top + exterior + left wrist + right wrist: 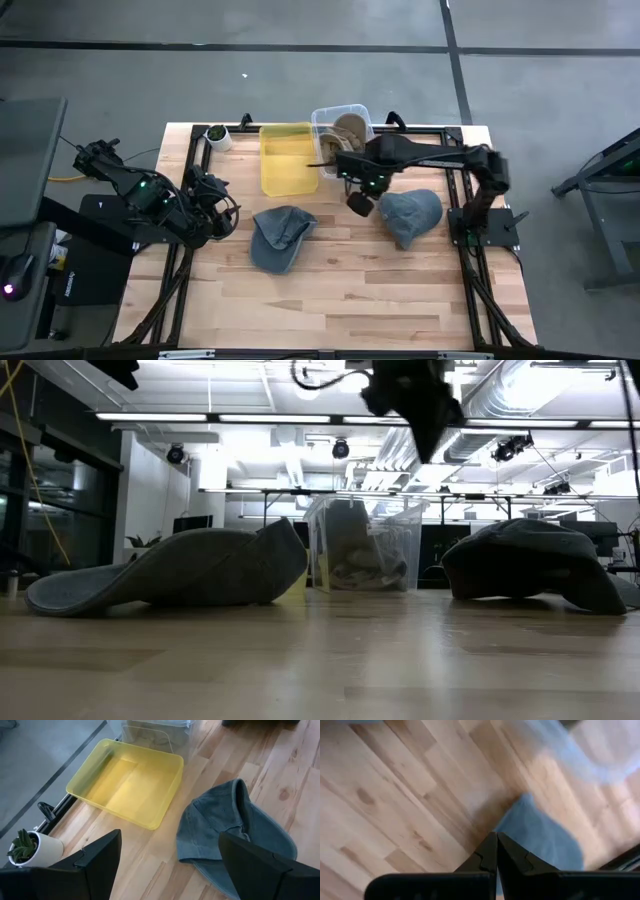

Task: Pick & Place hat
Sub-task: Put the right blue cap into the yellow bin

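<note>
Two blue-grey hats lie flat on the wooden table. One hat point(280, 237) point(180, 570) point(235, 830) is near the middle, the other hat point(412, 214) point(530, 565) point(540, 837) lies to its right. My right gripper point(358, 205) point(410, 400) point(496, 847) is shut and hangs above the table between the two hats, close to the right hat's edge, touching nothing. My left gripper point(215, 208) point(170, 870) is open and stands off to the left of the middle hat, clear of it.
A yellow tray point(288, 158) point(130, 782) and a clear bin point(343, 128) point(365, 545) holding a tan thing stand at the far side, behind the hats. A small potted plant point(217, 135) point(30, 847) sits at the far left corner. Bare wood lies toward the near edge.
</note>
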